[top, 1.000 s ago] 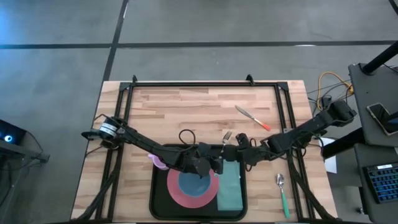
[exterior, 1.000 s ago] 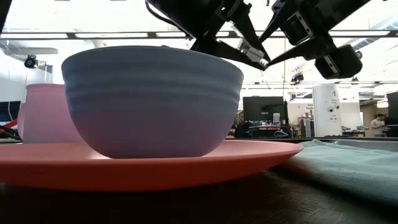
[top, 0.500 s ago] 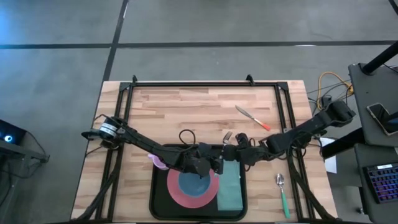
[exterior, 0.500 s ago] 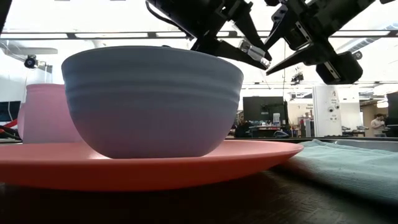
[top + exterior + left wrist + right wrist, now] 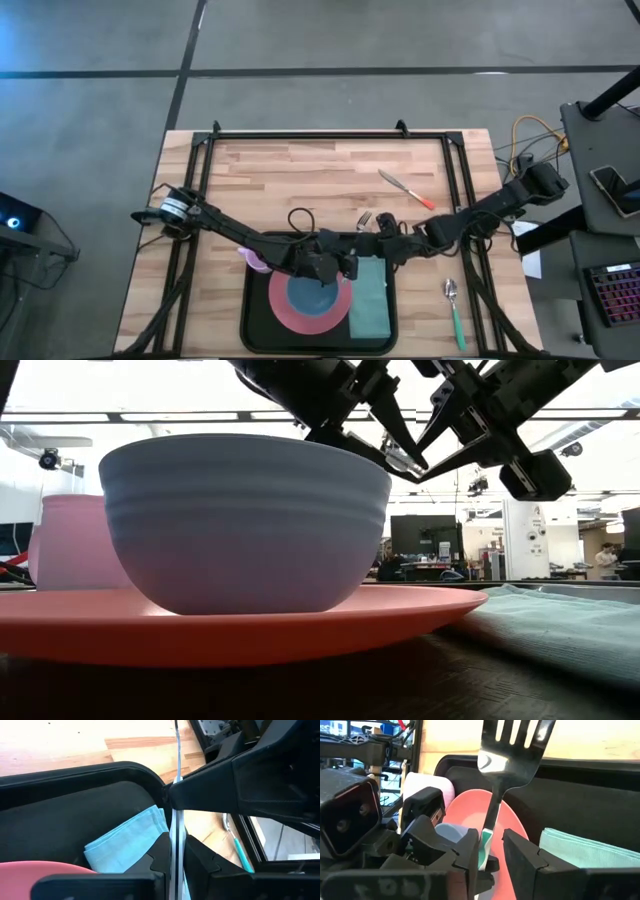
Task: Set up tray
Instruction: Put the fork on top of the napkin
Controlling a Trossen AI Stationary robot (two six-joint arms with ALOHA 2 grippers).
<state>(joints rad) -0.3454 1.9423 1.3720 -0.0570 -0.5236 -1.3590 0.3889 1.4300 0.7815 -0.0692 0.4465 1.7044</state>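
Observation:
A fork (image 5: 512,750) with a green handle (image 5: 485,846) is held above the far right corner of the black tray (image 5: 262,330). Its tines point up and toward the far edge. My left gripper (image 5: 349,260) is shut on it. My right gripper (image 5: 379,240) reaches in from the right. Its fingers (image 5: 520,854) stand close on either side of the fork's neck with a narrow gap showing. I cannot tell whether one of them touches it. On the tray a blue bowl (image 5: 245,520) sits on a pink plate (image 5: 240,622), next to a teal napkin (image 5: 368,300). My left gripper pinches the fork's flat faces between its two fingers, low on the fork (image 5: 175,851). The fingers come slanting down from the table's left and near side. The fork stands lifted clear of the tray, tilted up toward the far edge.
A pink cup (image 5: 254,260) stands at the tray's far left corner. An orange-handled knife (image 5: 405,188) lies on the wood farther back. A green-handled spoon (image 5: 455,310) lies right of the tray. Black frame rails run along the table's sides and far edge.
My right gripper's fingers have drawn closer together around the fork while that arm stayed nearly in place. The fork has not moved.

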